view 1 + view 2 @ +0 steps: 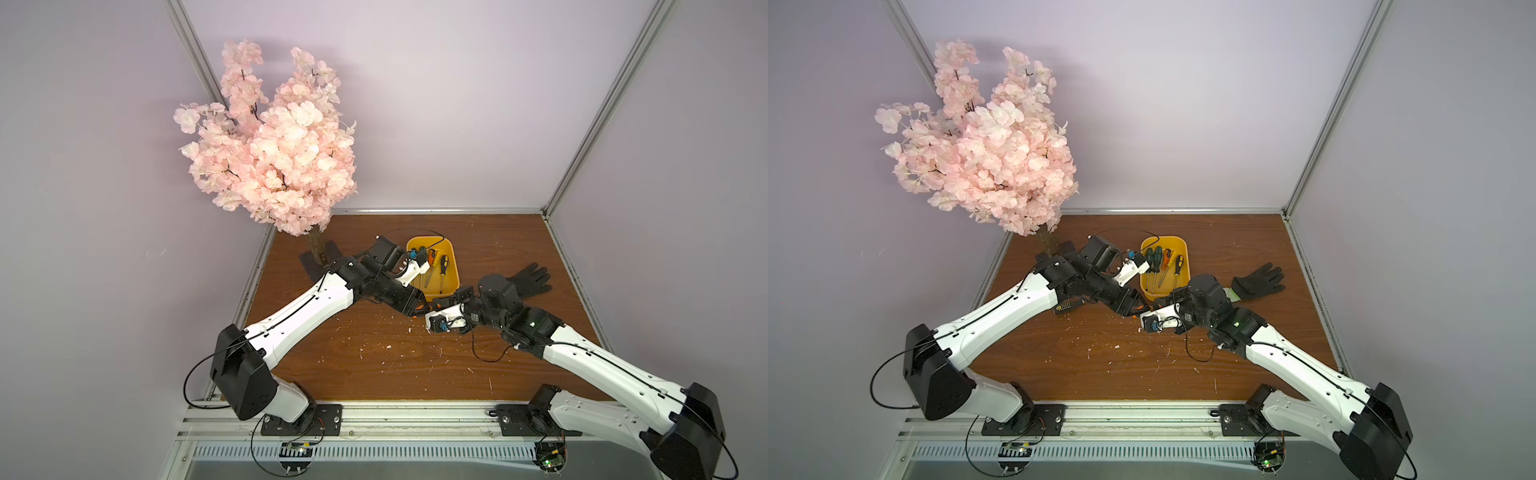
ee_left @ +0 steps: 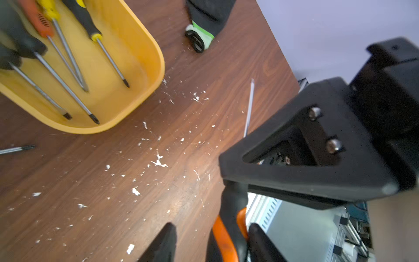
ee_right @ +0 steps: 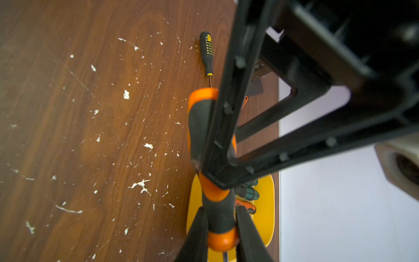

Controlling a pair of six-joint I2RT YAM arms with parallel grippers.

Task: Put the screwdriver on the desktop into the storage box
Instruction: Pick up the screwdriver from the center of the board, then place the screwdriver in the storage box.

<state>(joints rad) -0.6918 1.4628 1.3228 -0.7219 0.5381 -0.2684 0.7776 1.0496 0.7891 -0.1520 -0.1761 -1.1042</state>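
Right pincer [image 3: 221, 213] clamps the orange-black screwdriver [image 3: 199, 127] handle; left pincer [image 2: 212, 229] stands open around it.

storage box [image 1: 452, 262] — yellow, screwdriver [image 3: 199, 127] — orange-black, desktop [image 1: 395, 361] brown

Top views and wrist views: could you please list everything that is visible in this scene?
Desktop: one, brown wood-grain with white flecks, under everything.
Storage box: one, yellow, far centre of the desktop.
Screwdrivers in the box: five, two green-black, orange, yellow, black-yellow handles, lying inside.
Orange-black screwdriver: one, orange and black, held just before the box.
Small screwdriver: one, black-yellow, on the desktop left of the box.
Glove: one, black with green-white cuff, right of the box.
Blossom tree: one, pink, far-left corner.
Left tool: one, black, open around the orange-black handle.
Right tool: one, black, shut on that handle.
Arms: two, white and black, reaching from the near edge.
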